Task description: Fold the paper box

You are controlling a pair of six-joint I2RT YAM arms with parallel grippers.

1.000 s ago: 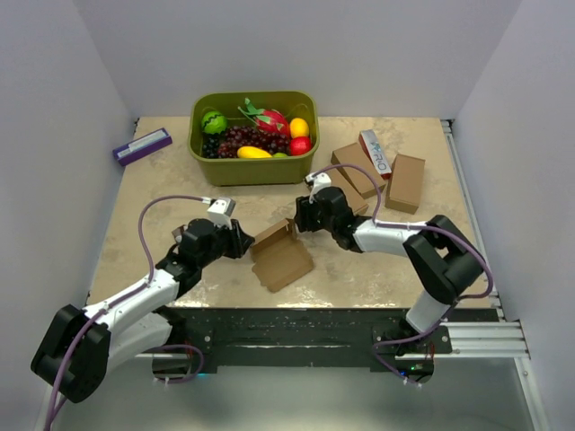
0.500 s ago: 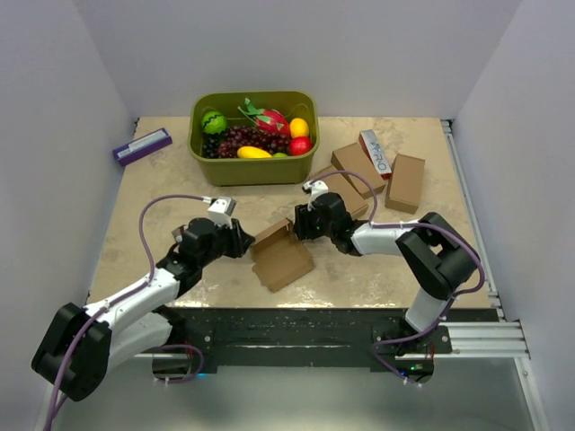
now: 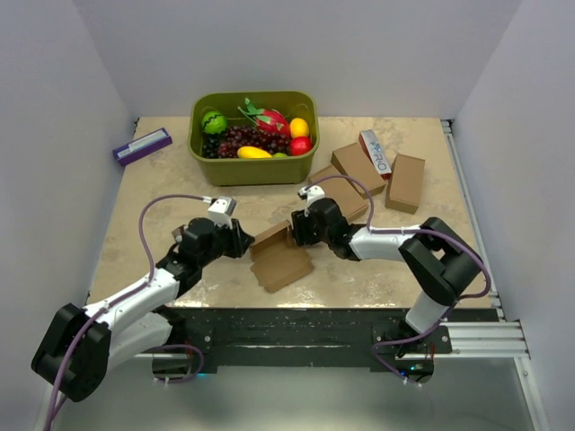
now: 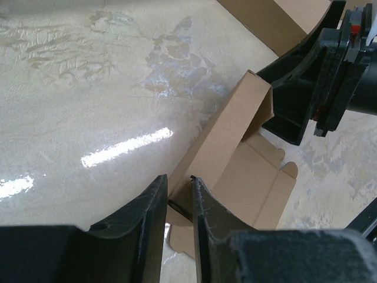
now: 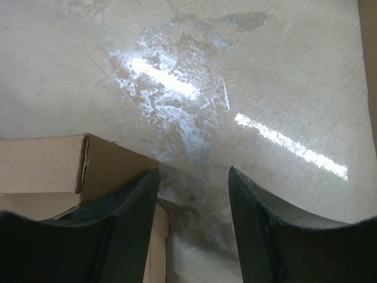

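The paper box (image 3: 282,261), plain brown card, lies half open on the table between the arms, one long panel raised. My left gripper (image 3: 243,242) is shut on the thin edge of that panel (image 4: 221,141); the sheet sits between its fingertips (image 4: 154,187). My right gripper (image 3: 294,232) stands open at the box's far right corner. Its left finger (image 5: 126,200) rests against the raised end of the paper box (image 5: 53,162), and only bare table lies between its fingers. In the left wrist view, the right gripper (image 4: 312,88) is seen pressed up to the panel's far end.
A green basket (image 3: 193,135) of toy fruit stands at the back centre. A purple-and-white box (image 3: 142,145) lies at the back left. Folded brown cartons (image 3: 406,182) (image 3: 358,166) and a white-and-red carton (image 3: 377,153) sit at the back right.
My right gripper has moved down and nearer, still open, up to the raised panel's end. The panel stands a little more upright. The left gripper has kept its hold and place.
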